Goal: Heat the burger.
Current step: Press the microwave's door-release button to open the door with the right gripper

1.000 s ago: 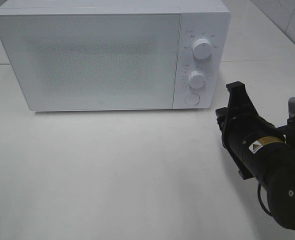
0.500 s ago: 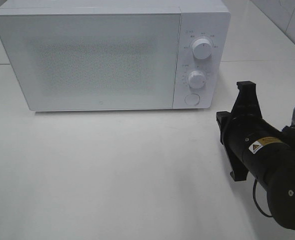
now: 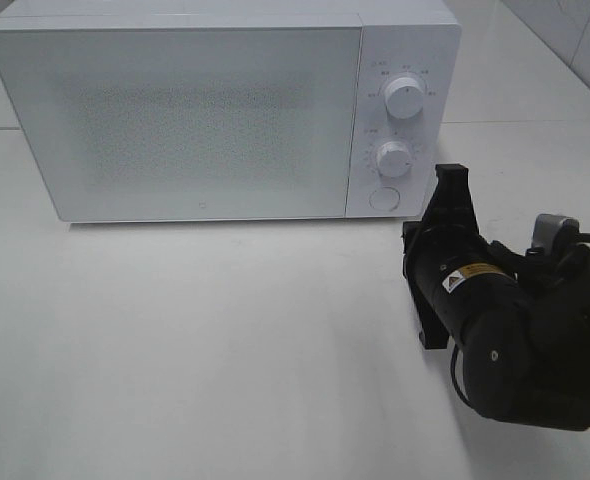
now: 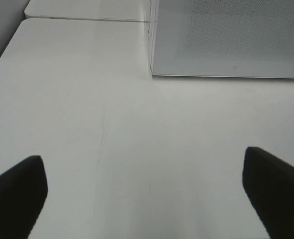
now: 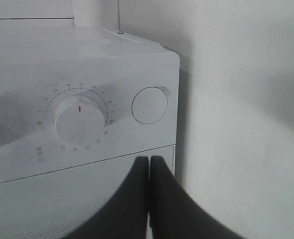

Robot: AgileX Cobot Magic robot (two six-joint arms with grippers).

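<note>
The right tool (image 5: 149, 160) is fully closed, its two black fingers (image 5: 132, 199) pressed flat together with nothing between them. It points at the control side of the microwave (image 3: 205, 120), low down near the front corner. The round button (image 5: 149, 105) lies just beyond the tips and the lower knob (image 5: 79, 119), marked with a short red line, lies beyond them and off to one side. From the high camera the tips sit just beside the corner of the panel, close to the button. Whether they touch the casing cannot be told. The upper knob (image 3: 404, 97) is farther from the tips, past the lower knob. The arm behind the right tool stretches low over the white bench (image 3: 225, 350). The left tool (image 4: 142, 164) is spread wide, its dark fingers (image 4: 17, 194) far apart at the two edges of its wrist view, and it grips nothing. Between and under the fingers is only bench surface. Ahead of the left tool, well apart from it, is a lower corner of the microwave door (image 4: 226, 40), which is closed. The door's speckled panel hides the inside. The burger shows in none of the views, so where it lies cannot be told.
</note>
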